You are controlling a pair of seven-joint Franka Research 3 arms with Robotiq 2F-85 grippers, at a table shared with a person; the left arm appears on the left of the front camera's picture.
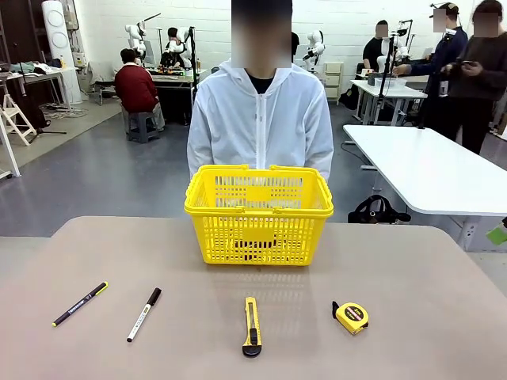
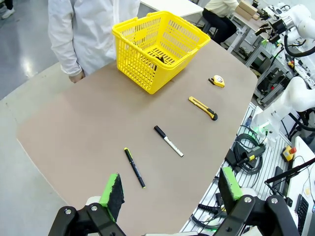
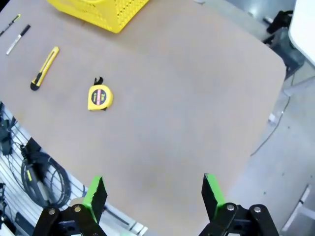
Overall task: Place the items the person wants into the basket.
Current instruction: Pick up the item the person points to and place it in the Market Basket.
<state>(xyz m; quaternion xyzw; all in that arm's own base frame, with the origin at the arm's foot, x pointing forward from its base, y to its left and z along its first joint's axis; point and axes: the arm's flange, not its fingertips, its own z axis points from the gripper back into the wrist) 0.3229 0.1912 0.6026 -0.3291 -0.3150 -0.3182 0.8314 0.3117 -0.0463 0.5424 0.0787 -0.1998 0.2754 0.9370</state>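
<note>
The yellow basket stands at the table's far middle, right in front of the person in a white jacket. Along the near side lie the white marker with a black cap and, to the right, the small yellow tape measure. My left gripper hangs open high above the table's left end, nothing between its fingers. My right gripper is open too, above the right end, with the tape measure well ahead of it.
A black pen with a yellow tip lies left of the marker. A yellow utility knife lies between marker and tape measure. The person's hand hangs beyond the table's far edge. Cables hang below the near edge.
</note>
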